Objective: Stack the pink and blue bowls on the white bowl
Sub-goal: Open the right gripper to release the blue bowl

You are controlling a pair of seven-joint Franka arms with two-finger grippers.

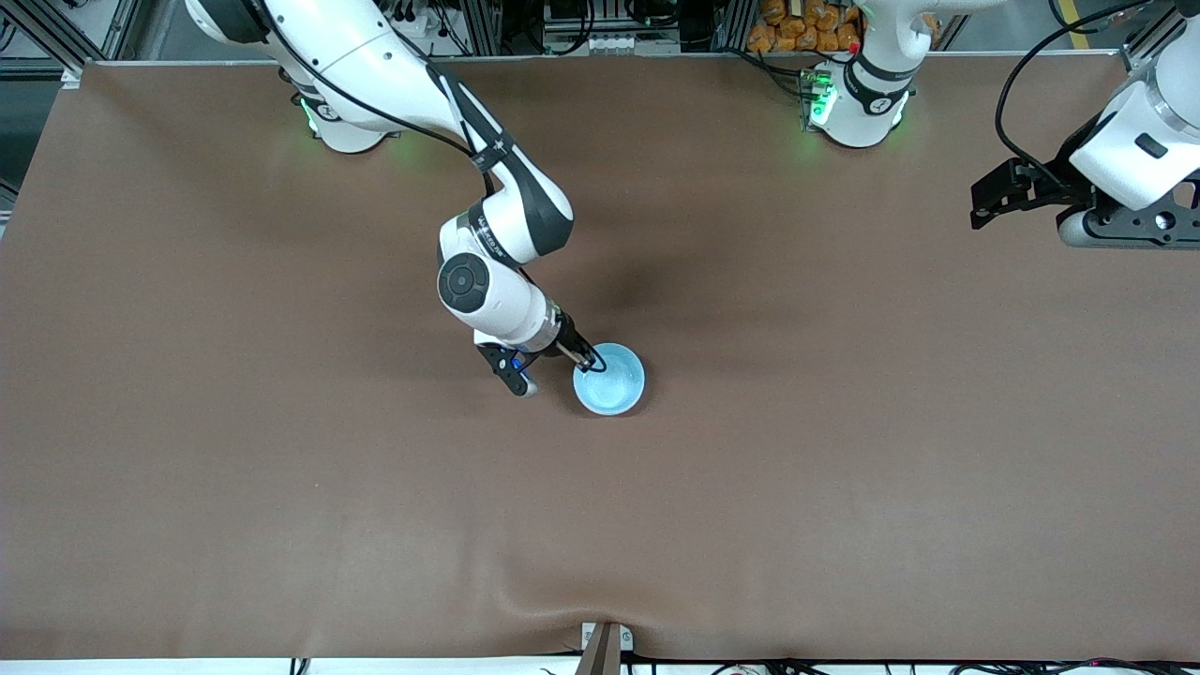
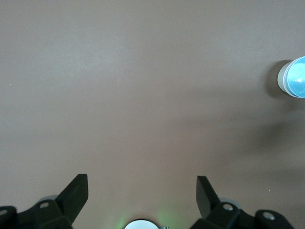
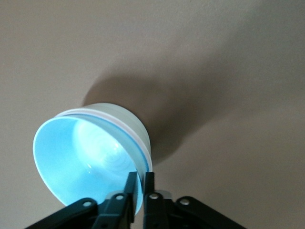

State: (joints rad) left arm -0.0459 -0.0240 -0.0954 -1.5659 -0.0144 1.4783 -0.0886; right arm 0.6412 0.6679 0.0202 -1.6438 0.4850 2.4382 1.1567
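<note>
The sky blue bowl sits near the table's middle, nested on top of a stack. In the right wrist view the blue bowl lies inside a white bowl, and a thin pale pink rim shows between them. The stack appears to rest on the table. My right gripper is shut on the blue bowl's rim, one finger inside and one outside. My left gripper waits open and empty, high over the left arm's end of the table.
The brown table cover is bare around the stack. The stack also shows small in the left wrist view. A clamp sits at the table's front edge.
</note>
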